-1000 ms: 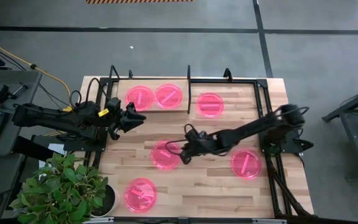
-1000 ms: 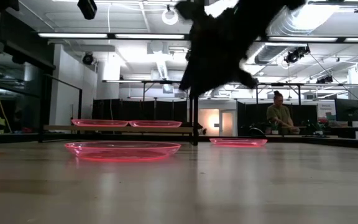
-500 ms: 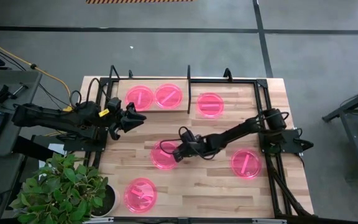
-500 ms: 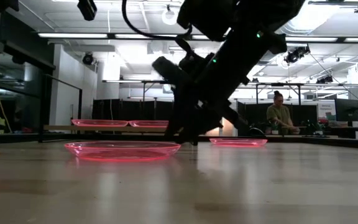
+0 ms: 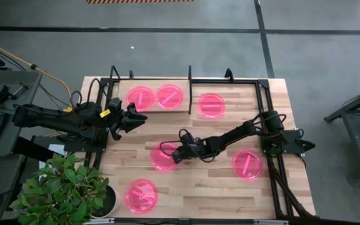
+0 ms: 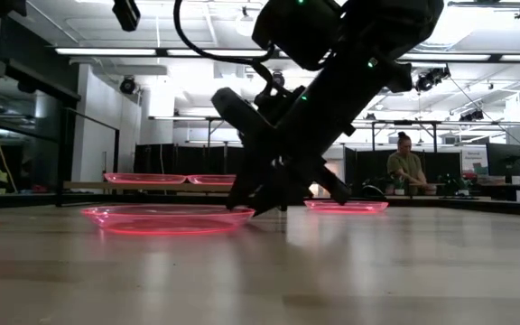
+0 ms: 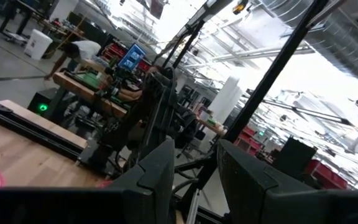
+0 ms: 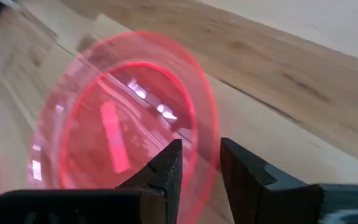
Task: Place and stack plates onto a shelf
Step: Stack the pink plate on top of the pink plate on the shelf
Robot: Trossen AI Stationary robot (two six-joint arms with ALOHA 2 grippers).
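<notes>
- While my right gripper [image 5: 175, 153] sits low at the edge of the middle plate [image 5: 162, 157], its two fingers stand a little apart with the plate's rim between them, not squeezing yet.
- I come in at the rim because it is the raised part, so I think it is the easiest bit to pinch.
- My left gripper [image 5: 137, 117] waits near the shelf [image 5: 186, 107], above the table; its fingers are a little apart and hold nothing.
- Two plates [image 5: 140, 97] already lie side by side on the shelf, so one job is partly done.
- Four more lie on the table [image 5: 224, 187]: the one I am reaching for, one just beside the shelf [image 5: 210, 104], one on the right [image 5: 247, 164], and one at the front [image 5: 141, 194].
- A plant [image 5: 61, 187] stands off the front left corner.
- Since a second ago my right arm has come down and reached farther left, up to the rim.
- That plate has slid a bit left too, so I may have nudged it.
- My left arm has not moved.
</notes>
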